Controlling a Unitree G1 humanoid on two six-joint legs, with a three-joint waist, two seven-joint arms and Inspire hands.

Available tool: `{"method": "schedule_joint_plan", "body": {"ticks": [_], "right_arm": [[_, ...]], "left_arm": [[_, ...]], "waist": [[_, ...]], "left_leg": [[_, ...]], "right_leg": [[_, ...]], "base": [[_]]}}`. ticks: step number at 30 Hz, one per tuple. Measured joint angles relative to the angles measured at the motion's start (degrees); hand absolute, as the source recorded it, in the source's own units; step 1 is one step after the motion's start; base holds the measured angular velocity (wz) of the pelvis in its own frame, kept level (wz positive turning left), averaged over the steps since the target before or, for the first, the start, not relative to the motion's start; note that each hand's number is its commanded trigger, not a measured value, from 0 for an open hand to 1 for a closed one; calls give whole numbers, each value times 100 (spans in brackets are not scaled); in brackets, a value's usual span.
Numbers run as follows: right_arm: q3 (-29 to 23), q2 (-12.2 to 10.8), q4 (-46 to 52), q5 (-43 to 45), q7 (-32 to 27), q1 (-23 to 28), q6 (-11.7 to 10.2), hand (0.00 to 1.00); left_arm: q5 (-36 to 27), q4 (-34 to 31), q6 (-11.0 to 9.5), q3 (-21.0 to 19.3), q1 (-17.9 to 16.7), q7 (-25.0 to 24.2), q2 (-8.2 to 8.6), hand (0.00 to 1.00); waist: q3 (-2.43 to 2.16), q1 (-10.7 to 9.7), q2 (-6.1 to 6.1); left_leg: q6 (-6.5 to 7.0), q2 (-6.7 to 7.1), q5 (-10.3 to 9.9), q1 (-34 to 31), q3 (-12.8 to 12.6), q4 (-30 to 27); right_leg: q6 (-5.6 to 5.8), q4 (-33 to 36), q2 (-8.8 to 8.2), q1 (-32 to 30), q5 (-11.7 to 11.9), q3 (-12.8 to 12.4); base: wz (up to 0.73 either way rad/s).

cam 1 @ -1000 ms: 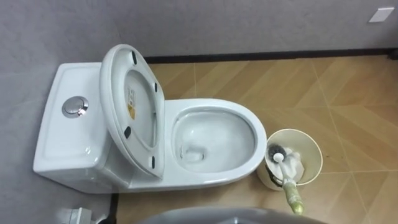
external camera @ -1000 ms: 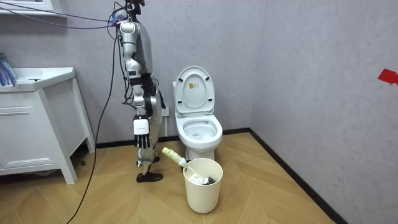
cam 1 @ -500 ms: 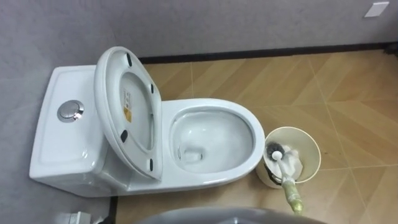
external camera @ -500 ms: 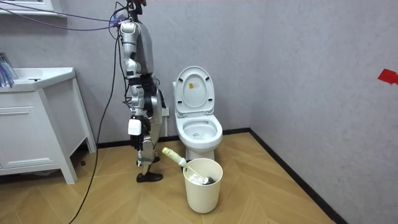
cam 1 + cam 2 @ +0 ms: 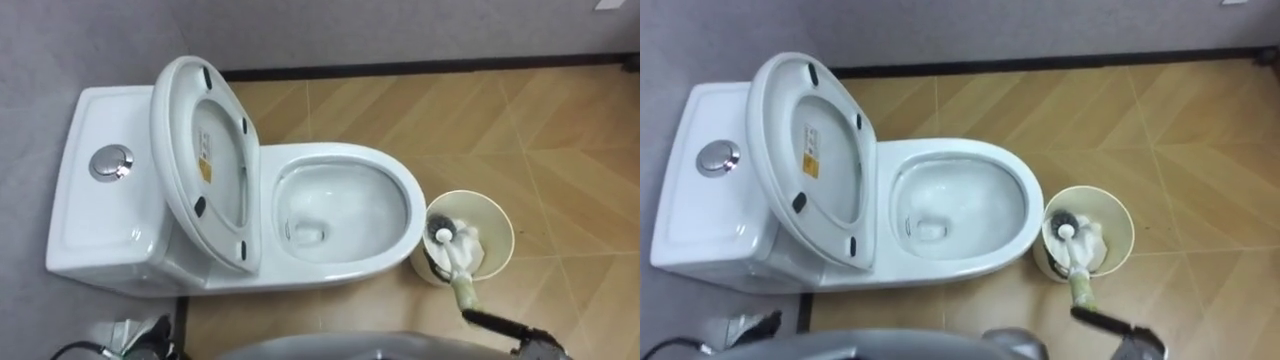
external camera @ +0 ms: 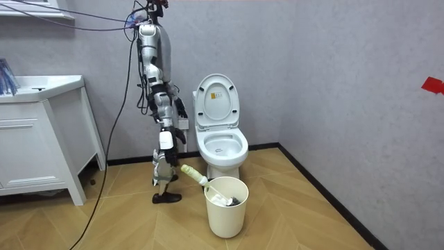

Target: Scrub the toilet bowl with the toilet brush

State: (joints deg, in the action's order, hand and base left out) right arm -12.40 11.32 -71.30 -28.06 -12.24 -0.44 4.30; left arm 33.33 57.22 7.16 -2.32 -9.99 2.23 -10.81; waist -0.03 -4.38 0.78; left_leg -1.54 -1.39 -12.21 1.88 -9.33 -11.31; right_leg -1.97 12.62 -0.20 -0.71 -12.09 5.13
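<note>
The white toilet (image 5: 345,155) has its seat and lid (image 5: 205,160) raised, and the bowl (image 5: 955,205) lies open with water at the bottom. Right of the bowl a cream bucket (image 5: 497,222) stands on the floor with the toilet brush (image 5: 458,262) in it, head down. The brush's yellow-green handle (image 5: 1081,290) leans out over the near rim. My right hand (image 5: 500,325) comes in at the lower right, a dark finger stretched straight at the handle's end, close to it but apart. In the room view I stand beside the toilet with the right hand (image 6: 165,141) lifted forward. My left hand (image 6: 179,105) shows small by my waist.
The cistern with its chrome flush button (image 5: 110,161) is against the grey wall on my left. A dark skirting (image 5: 420,68) runs along the far wall. Wood-pattern floor (image 5: 560,130) spreads to the right. In the room view a white vanity cabinet (image 6: 41,139) stands behind me.
My right arm has swung forward from hanging at my side, and its hand now enters the eye view near the brush handle. The camera has tipped slightly; toilet, bucket and brush have not moved.
</note>
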Motion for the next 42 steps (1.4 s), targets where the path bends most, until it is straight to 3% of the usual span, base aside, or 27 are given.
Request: {"method": "schedule_joint_plan", "body": {"ticks": [4, 7, 11, 12, 17, 20, 25, 30, 33, 35, 42], "right_arm": [[-10, 54, -79, 27, 22, -382, -36, 0], [-1, 168, -333, 38, 42, -733, -175, 0], [162, 239, -654, -21, 44, -1260, -185, 0], [293, 274, -673, -105, 39, -1366, -178, 0], [590, 432, -787, -197, 40, -1776, -183, 0], [679, 604, -813, -216, 27, -1941, -186, 0], [807, 851, -808, -225, -90, -2107, -182, 0], [1309, 1106, -801, -217, -83, -2223, -177, 0], [1442, 1204, -786, -216, -78, -2360, -177, 0], [1572, 1289, -757, -213, -72, -2563, -178, 0], [1837, 1412, -727, -183, -67, -2844, -174, 0]], "left_arm": [[7, 14, -30, 31, 185, 0, -66, 0], [-12, 68, -177, 41, 516, 10, -135, 0], [-308, 337, -308, 72, 999, 187, -137, 0], [-479, 358, -330, 158, 1159, 215, -140, 0], [-1102, 365, -427, 491, 1698, 238, -144, 0], [-1460, 342, -522, 666, 1808, 378, -167, 0], [-1575, 288, -501, 849, 1962, 524, -299, 0], [-1828, -141, -519, 1172, 2073, 937, -389, 0], [-2033, -285, -567, 1240, 2213, 1091, -390, 0], [-2184, -420, -630, 1297, 2361, 1168, -392, 0], [-2436, -804, -709, 1516, 2469, 1367, -406, 0]], "waist": [[16, 4, -17], [72, 9, -48], [123, 181, -4], [155, 231, 7], [205, 392, 16], [217, 494, 2], [225, 536, -7], [232, 652, -17], [243, 665, -26], [283, 660, -80], [306, 769, -84]], "left_leg": [[32, -10, -18, -534, 69, -270], [135, -14, -81, -1133, 197, -659], [235, 2, -142, -1879, 218, -1136], [265, 3, -161, -2174, 210, -1317], [412, -4, -256, -3253, 210, -1972], [462, -4, -286, -3825, 247, -2332], [532, 40, -286, -4701, 303, -2789], [584, 71, -270, -5542, 306, -3161], [594, 105, -277, -5861, 292, -3314], [604, 123, -284, -6104, 299, -3441], [583, 137, -283, -6611, 304, -3569]], "right_leg": [[-3, 289, -67, -468, 1, 162], [-4, 558, -136, -966, 1, 349], [-27, 1060, -195, -1744, -20, 396], [-32, 1216, -236, -2016, -35, 435], [-17, 1849, -366, -3063, -100, 438], [-11, 2202, -467, -3619, -112, 455], [-5, 2658, -550, -4470, -117, 460], [-52, 3104, -677, -5308, -149, 477], [-42, 3313, -712, -5658, -193, 431], [-73, 3469, -772, -5898, -228, 445], [-145, 3712, -875, -6436, -310, 465]], "base": [[9], [17], [-2], [10], [7], [1], [8], [7], [8], [5], [7]]}}
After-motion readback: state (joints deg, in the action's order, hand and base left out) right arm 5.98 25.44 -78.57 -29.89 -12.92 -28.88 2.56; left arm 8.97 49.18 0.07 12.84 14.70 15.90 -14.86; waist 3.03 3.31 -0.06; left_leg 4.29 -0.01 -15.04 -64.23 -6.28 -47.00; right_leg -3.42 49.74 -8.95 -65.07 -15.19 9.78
